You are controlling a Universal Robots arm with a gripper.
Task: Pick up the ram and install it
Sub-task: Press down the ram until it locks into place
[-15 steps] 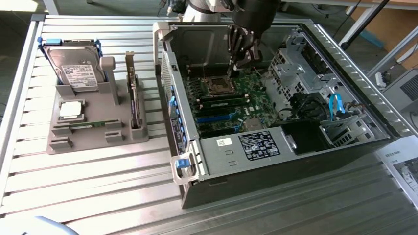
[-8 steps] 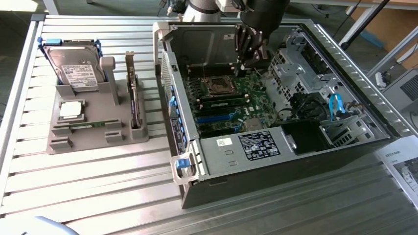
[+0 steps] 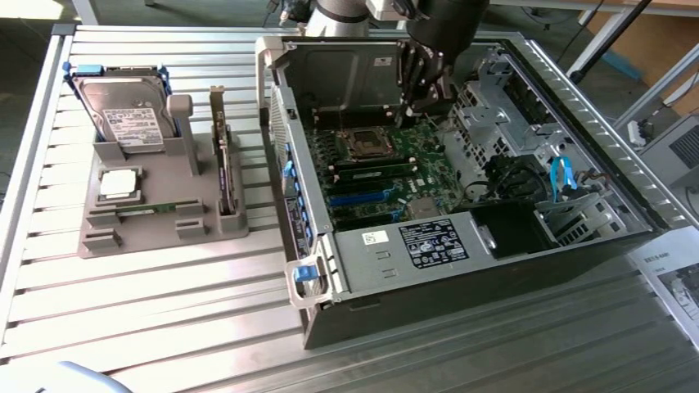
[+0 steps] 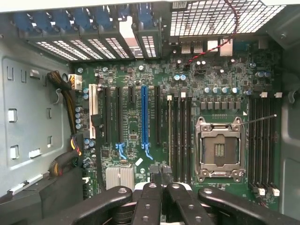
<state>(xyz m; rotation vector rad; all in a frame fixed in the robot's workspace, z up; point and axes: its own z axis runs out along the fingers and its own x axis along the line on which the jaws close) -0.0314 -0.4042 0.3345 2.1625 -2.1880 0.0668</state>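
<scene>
On the tabletop an open computer case lies toward the exterior view's right, and a holder stand sits close beside it toward the exterior view's left. In the stand, a hard drive leans at the far end, a processor lies flat nearer the middle, and an upright card stands in the slot on the side nearest the case. Inside the case, the motherboard lies on the bottom, with the processor socket between two groups of memory slots. The pincer hangs inside the case above the motherboard, close over the slots beside the socket.
</scene>
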